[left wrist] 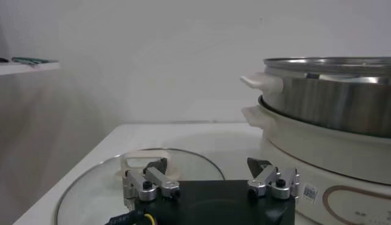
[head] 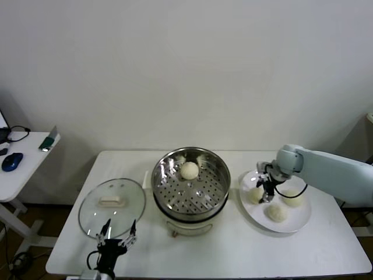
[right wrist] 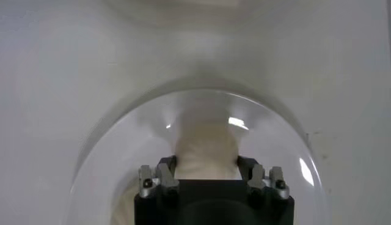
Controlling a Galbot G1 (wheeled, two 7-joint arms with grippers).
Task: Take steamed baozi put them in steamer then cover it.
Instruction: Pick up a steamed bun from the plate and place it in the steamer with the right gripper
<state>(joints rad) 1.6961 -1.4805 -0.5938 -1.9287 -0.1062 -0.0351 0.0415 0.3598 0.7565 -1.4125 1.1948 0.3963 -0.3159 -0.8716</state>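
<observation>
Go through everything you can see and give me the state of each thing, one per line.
Shiny steel steamer pot: uncovered, one off-white bun on its perforated tray.
Clear glass lid with cream handle: off, flat on table left of the pot.
Flat white round plate: holds three buns.
Right tool: closed around the plate's leftmost bun.
Left tool: open, empty, at lid's near edge.

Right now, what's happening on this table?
The right gripper is down on the flat white plate, fingers on either side of one off-white dough bun; two more lie beside it. One bun already sits in the round steel steamer. The left gripper hangs open by the glass lid.
</observation>
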